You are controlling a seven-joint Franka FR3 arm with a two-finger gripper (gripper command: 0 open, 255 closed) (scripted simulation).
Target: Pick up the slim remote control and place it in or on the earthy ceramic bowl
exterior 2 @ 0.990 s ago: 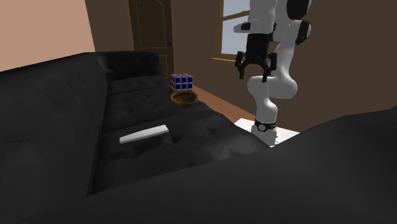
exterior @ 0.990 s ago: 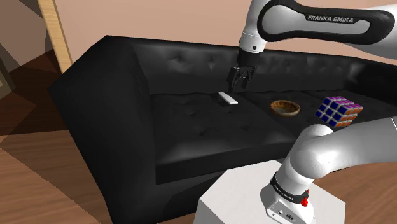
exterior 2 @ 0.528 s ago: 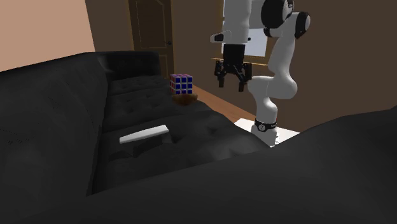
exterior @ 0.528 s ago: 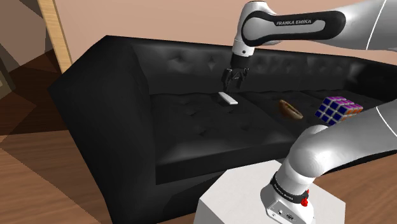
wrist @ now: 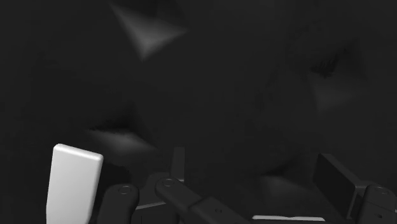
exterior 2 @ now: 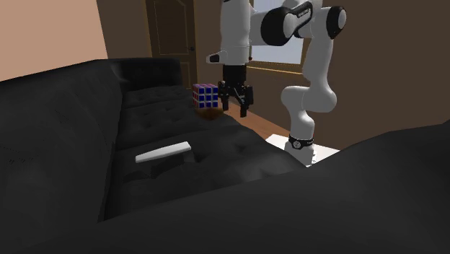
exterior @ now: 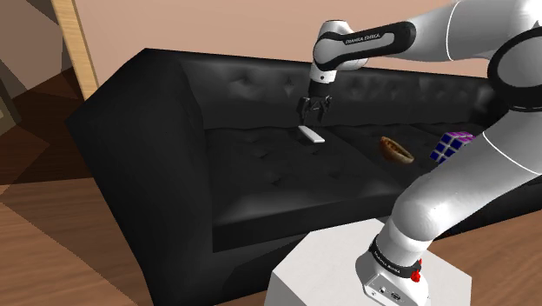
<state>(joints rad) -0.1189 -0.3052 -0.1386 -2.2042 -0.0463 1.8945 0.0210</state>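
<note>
— How do the jaws stand?
— Spread apart and holding nothing. They hang over the black sofa seat, with the white remote lying flat just off to one side.
— And the bowl?
— The brown bowl sits further along the seat, well apart from the remote, and seems tipped. A coloured cube stands just beyond it.

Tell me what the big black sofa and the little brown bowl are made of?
The black tufted sofa looks like leather or imitation leather: it is smooth and softly shiny, with button dimples. The small brown bowl may be glazed ceramic, going by its earthy orange-brown colour, but wood is also possible.
</note>
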